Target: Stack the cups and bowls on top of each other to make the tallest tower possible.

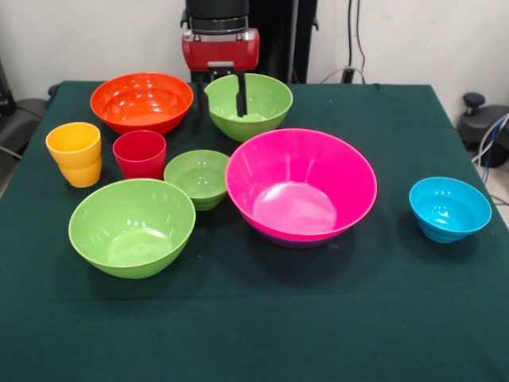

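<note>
My gripper [222,95] hangs at the table's far side with its fingers apart. One finger [241,95] is inside a large lime green bowl [262,107]; the other is just outside that bowl's left rim. A wide orange bowl [141,102] is to the left of it. A yellow cup [75,153], a red cup [140,153] and a small green bowl [197,177] stand in a row. A second large green bowl [132,227] is nearer. A large pink bowl [301,185] sits in the middle, with a purplish sliver under its base. A small blue bowl [449,208] stands right. No orange cup shows.
All stand on a dark green tablecloth [254,326]. The robot's red and black wrist [220,40] is at the far edge. Black gear [477,119] and cables lie beyond the right edge, and a dark object [16,119] lies beyond the left edge.
</note>
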Robot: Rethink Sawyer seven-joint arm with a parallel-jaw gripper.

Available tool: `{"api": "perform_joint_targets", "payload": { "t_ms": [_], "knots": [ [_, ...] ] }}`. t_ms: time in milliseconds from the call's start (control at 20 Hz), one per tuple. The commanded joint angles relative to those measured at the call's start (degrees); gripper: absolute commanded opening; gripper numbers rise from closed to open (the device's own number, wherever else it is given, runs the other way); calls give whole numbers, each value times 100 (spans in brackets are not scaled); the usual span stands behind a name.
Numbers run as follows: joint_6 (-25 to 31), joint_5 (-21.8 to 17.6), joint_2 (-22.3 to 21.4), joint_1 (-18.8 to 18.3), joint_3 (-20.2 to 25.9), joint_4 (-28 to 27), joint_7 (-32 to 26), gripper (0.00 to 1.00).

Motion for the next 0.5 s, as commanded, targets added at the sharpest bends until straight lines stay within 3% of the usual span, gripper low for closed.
{"api": "perform_joint_targets", "payload": {
  "t_ms": [50,350,500],
  "knots": [
    [340,-15,461,131,126,-536,179,100],
    [380,-45,426,-94,251,-445,61,100],
    [245,-155,620,-123,191,-541,57,100]
  ]
}}
